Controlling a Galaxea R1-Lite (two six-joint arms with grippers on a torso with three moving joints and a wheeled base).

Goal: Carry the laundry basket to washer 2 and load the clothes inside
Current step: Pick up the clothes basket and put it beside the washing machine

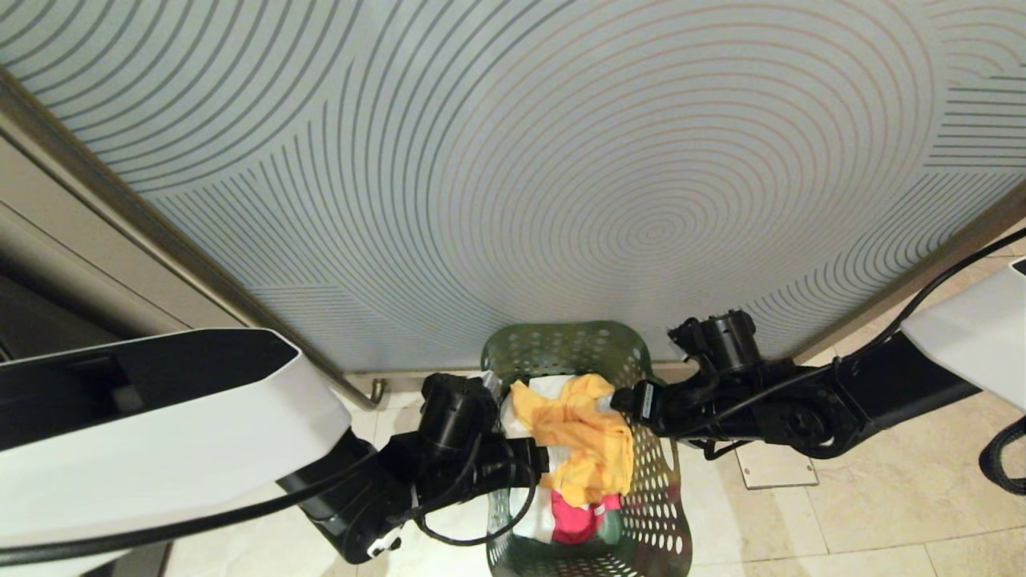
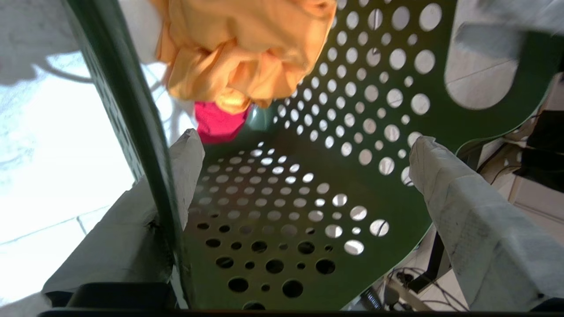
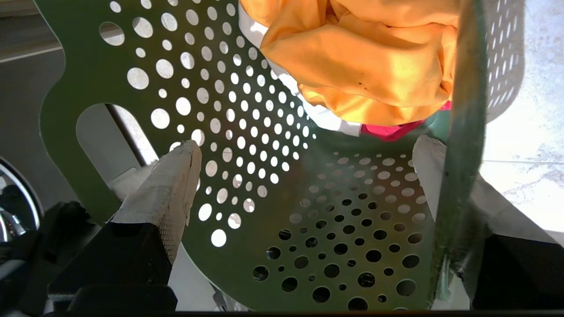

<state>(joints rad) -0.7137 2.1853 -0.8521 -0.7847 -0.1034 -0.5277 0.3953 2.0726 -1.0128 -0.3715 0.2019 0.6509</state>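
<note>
A white and black robot arm is filling the near left of the head view, reaching in toward the laundry basket (image 1: pixel 653 489), a dark green plastic tub dotted with round holes that is sitting on pale floor tiles (image 1: pixel 874 505) between the two arms. The left gripper (image 1: pixel 533 463) is meeting the basket's left rim, and the right gripper (image 1: pixel 624 399) is meeting its right rim, facing it across the tub.

In the left wrist view, the left gripper (image 2: pixel 304 152) is standing wide apart, with one taped fingertip (image 2: pixel 187 152) outside the basket wall and the other inside, so the rim is passing between them without being pinched. The right gripper (image 3: pixel 308 152) is doing the same on its side: spread wide, straddling the wall, clamping nothing.

The clothes (image 1: pixel 581 449) are lying heaped inside the basket, just beyond both sets of fingers: a mustard-yellow garment (image 3: pixel 365 61) on top, a white one (image 1: pixel 533 525) beneath, and a bright pink-red one (image 2: pixel 218 123) lowest.

Beyond the basket, a frosted panel (image 1: pixel 513 160) printed with curved concentric lines is rising behind it. No washer can be identified.
</note>
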